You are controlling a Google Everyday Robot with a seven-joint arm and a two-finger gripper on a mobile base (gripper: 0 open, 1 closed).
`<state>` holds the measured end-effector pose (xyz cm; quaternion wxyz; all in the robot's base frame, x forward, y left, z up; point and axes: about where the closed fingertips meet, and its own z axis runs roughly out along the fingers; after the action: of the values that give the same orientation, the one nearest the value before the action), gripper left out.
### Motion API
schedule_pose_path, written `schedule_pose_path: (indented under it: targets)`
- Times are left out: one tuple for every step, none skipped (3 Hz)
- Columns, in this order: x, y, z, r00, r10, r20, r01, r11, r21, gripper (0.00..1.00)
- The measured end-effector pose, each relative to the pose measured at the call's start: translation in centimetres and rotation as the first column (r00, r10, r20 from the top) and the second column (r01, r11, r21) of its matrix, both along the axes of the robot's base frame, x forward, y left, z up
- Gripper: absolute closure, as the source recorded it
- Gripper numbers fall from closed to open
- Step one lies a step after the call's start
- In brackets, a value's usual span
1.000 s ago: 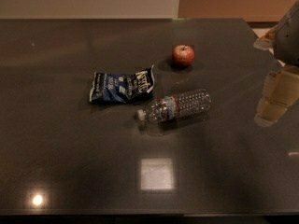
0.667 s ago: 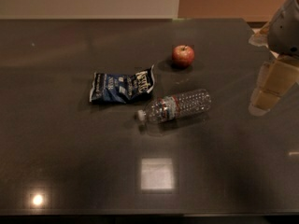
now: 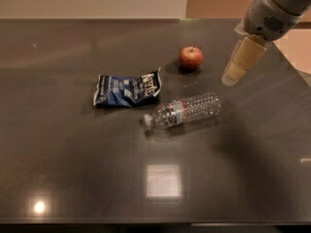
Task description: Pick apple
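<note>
The apple is small, round and red with a short dark stem. It sits on the dark table toward the far side, right of centre. My gripper hangs from the grey arm at the upper right, its beige fingers pointing down and left. It is to the right of the apple, apart from it and above the table. It holds nothing that I can see.
A clear plastic bottle lies on its side in front of the apple. A blue crumpled chip bag lies to the left of the bottle. The table's right edge runs diagonally past the arm.
The gripper has moved left and toward the far side, closer to the apple. The apple, bottle and bag have not moved.
</note>
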<state>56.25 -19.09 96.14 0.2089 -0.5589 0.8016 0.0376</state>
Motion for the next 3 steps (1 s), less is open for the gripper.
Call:
schedule_pose_path:
  targets:
    - [5.0,1.5,-2.0,0.9974,-0.072,0.002,0.072,0.996,0.052,0.0]
    - [8.6,2.7,-4.4,0.9919,-0.126,-0.018,0.127,0.988,0.091,0.0]
    - [11.5,3.7,-6.5,0.986,-0.163,-0.035,0.166,0.979,0.119,0.0]
